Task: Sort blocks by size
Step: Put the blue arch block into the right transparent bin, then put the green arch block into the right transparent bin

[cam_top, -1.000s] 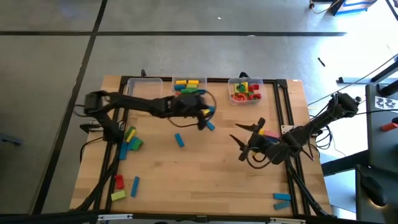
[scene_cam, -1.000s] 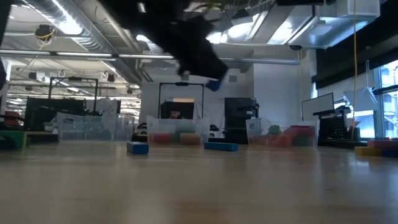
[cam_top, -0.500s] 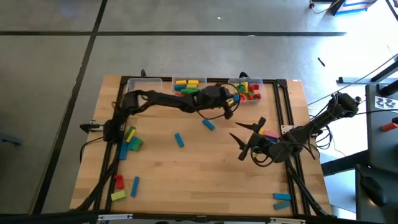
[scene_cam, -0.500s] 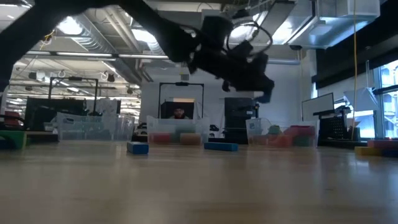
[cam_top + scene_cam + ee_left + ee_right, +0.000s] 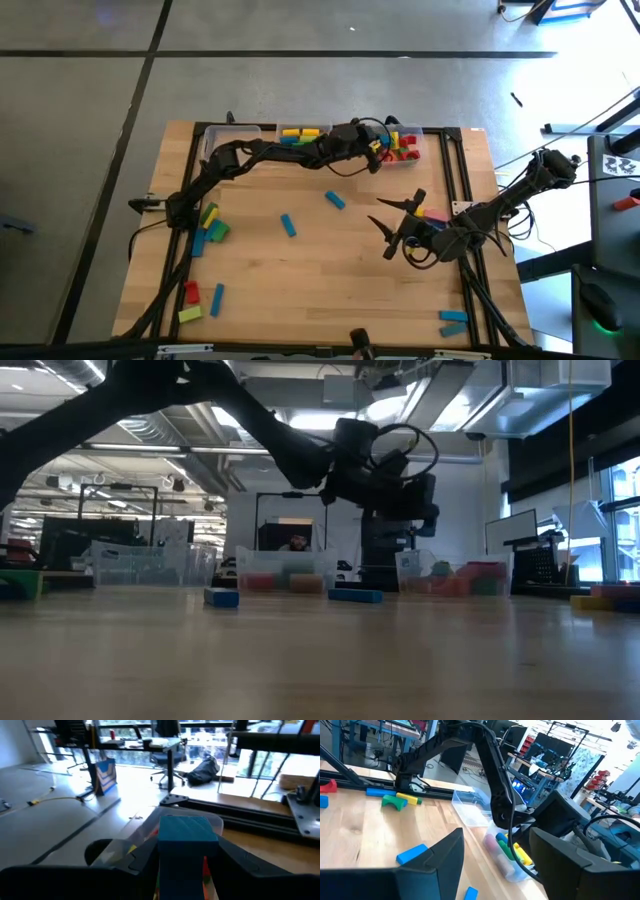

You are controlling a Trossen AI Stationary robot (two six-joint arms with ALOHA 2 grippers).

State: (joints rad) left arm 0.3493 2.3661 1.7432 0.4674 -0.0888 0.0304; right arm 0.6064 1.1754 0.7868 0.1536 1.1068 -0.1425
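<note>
My left gripper [image 5: 378, 153] reaches over the right clear bin [image 5: 410, 160] at the table's far edge and is shut on a blue block [image 5: 188, 836]. That bin holds red, yellow and green blocks [image 5: 398, 143]. The middle bin [image 5: 305, 135] holds yellow, green and blue blocks. The left bin [image 5: 231, 136] looks empty. Loose blue blocks [image 5: 335, 200] [image 5: 288, 225] lie mid-table. My right gripper [image 5: 386, 238] is open and empty at the table's right, and it also shows in its own wrist view [image 5: 495, 865]. My left gripper pinches the blue block by its two opposite sides [image 5: 165, 851] between its two fingers, which come from the table's left. The block's end face points away from the wrist. The block is lifted clear, above the right bin's near edge.
Green, blue and yellow blocks [image 5: 210, 225] lie by the left edge. Red, blue and yellow ones [image 5: 192, 298] lie at the near left. Blue blocks [image 5: 452, 322] lie at the near right. A pink and yellow piece [image 5: 432, 213] lies beside my right arm. Open wood lies mid-table.
My left gripper has carried the blue block toward the table's right and far edge, from in front of the middle bin to over the right bin, still shut on it. My right arm has kept still.
</note>
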